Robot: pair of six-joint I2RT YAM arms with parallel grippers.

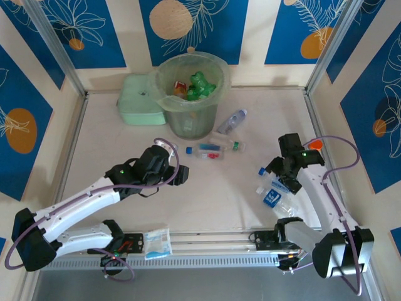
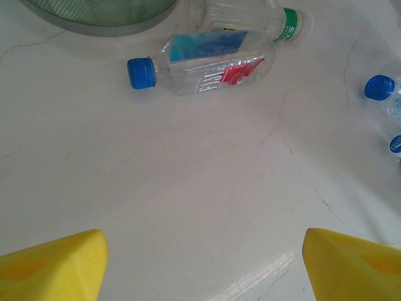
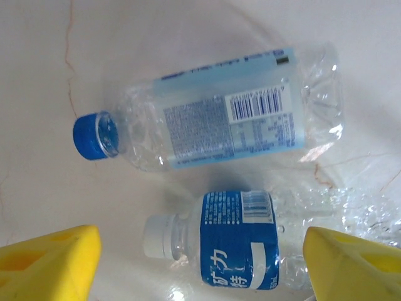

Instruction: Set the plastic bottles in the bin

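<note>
Bare table [image 2: 200, 200] before left jaws; bottles [image 2: 213, 66] lie beyond.

This is a robotics lab cell, not a home or shop. A white left arm [image 1: 81, 204] and right arm [image 1: 326, 200] are bolted to an aluminium rail [image 1: 213, 241] along the near edge of a pale bench [image 1: 188, 200], with purple cables [image 1: 341, 138] looping off them. Cream walls with blue leaf-patterned panels [image 1: 94, 31] box in the bench's left, far and right edges, and bare aluminium posts [image 1: 56, 50] rise from its far corners.
</note>
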